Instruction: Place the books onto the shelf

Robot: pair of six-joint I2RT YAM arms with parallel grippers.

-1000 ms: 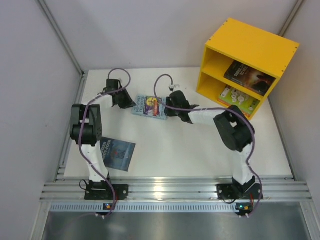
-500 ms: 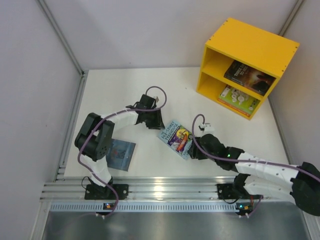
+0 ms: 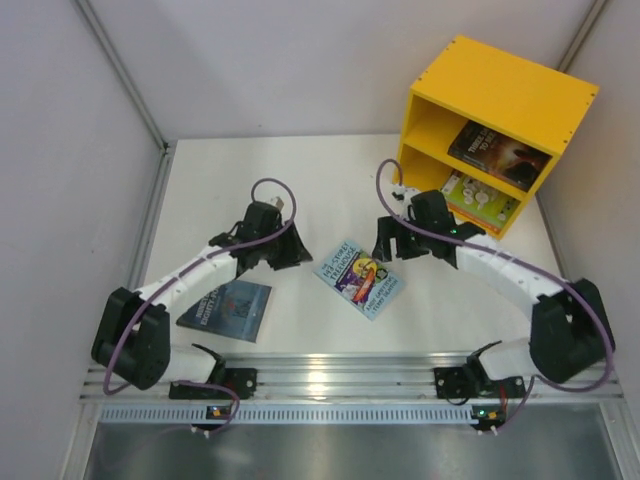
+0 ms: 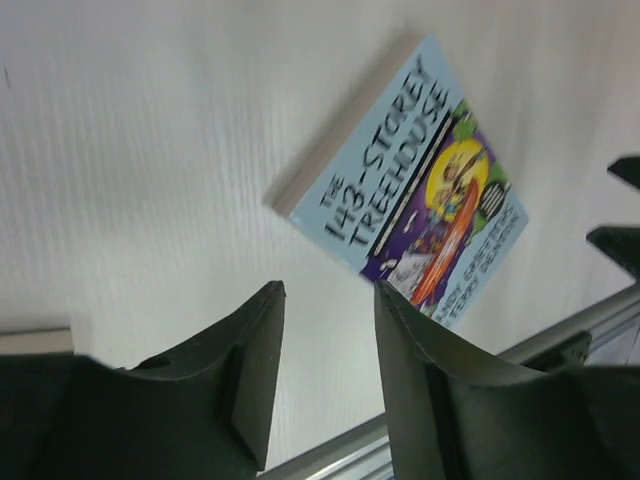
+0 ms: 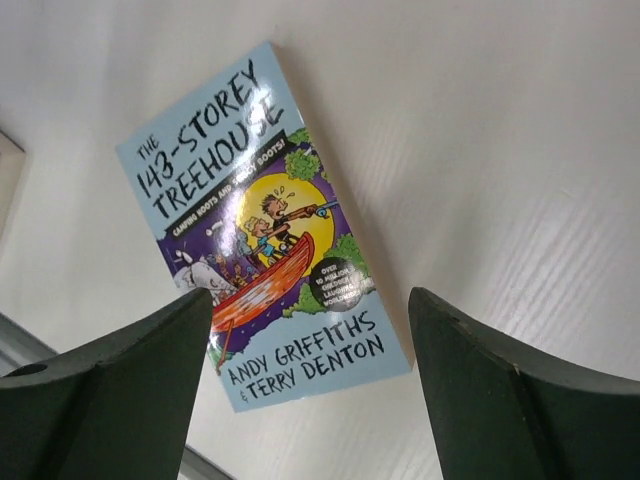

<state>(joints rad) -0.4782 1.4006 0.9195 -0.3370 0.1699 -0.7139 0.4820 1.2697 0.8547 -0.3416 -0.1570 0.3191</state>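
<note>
The white table [image 3: 300,170] carries the bright yellow two-compartment wooden shelf [image 3: 500,90], which stands just beyond the right gripper [image 3: 390,240], on its outer side. The shelf already holds a dark paperback with a reddish glow [image 3: 498,150] in the upper compartment and a lime-green paperback [image 3: 480,197] in the lower one. A second ago the light-blue "143-Storey Treehouse" paperback [image 3: 358,279] sat farther back on the table with both grippers at its ends. Half a second ago it was nearer the front rail with the right gripper on it. Now it lies flat and free between the two grippers, touched by neither. The right gripper's fingers are spread wide with nothing between them, hovering above the book. The left gripper [image 3: 290,250] has its fingers parted too, empty, with the book ahead of them. So this book seems to have been shifted and let go, not shelved, and it needs a fresh grasp. A dark blue-grey paperback [image 3: 228,308] also waits, lying to the left of the left gripper and nearer the front rail, beside its arm.
</note>
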